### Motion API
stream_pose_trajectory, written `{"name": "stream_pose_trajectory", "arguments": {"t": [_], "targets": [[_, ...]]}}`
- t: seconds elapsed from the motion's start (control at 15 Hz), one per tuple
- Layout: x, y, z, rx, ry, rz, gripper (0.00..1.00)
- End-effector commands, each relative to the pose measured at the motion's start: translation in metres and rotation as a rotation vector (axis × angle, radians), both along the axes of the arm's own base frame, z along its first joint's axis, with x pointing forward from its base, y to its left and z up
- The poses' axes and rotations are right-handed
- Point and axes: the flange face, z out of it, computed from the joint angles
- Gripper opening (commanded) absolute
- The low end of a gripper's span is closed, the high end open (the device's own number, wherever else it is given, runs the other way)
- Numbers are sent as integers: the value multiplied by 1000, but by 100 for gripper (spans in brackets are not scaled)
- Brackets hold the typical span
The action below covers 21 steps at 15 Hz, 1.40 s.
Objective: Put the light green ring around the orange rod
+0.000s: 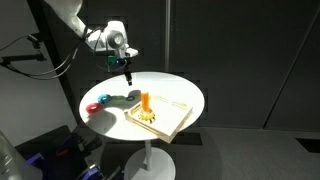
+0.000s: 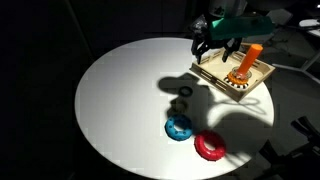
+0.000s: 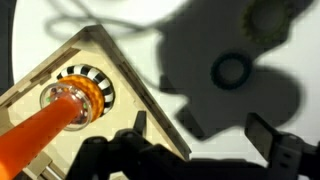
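The light green ring (image 2: 185, 91) lies flat on the white table in the arm's shadow, and it also shows in the wrist view (image 3: 232, 70) and in an exterior view (image 1: 130, 97). The orange rod (image 1: 145, 101) stands upright on the tan board (image 1: 168, 120); it shows in both exterior views (image 2: 246, 61) and in the wrist view (image 3: 45, 135). My gripper (image 1: 128, 70) hangs above the table between ring and board, open and empty; it also shows in an exterior view (image 2: 216, 47) and in the wrist view (image 3: 200, 135).
A blue ring (image 2: 180, 127) and a red ring (image 2: 210, 147) lie on the round white table (image 2: 120, 100), nearer its edge than the green ring. The board (image 2: 232, 82) sits close to the table's rim. Dark surroundings beyond.
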Motion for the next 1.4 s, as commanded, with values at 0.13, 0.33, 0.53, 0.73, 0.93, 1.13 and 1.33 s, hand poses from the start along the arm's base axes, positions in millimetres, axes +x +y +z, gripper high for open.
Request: {"name": "stream_pose_trajectory", "arguments": {"t": [0.13,0.33,0.53,0.73,0.93,1.13,1.33], "targets": [[-32,13,-29,103,50,-43,100],[-43,29,-41,126,84,-72,100],[-43,31,-44,109,93,-54,100],[-45,34,-46,107,97,-51,100],[-44,39,-52,108,103,-39,100],[-44,50,-64,109,112,-30,100],[-44,60,-76,103,112,-15,100]]}}
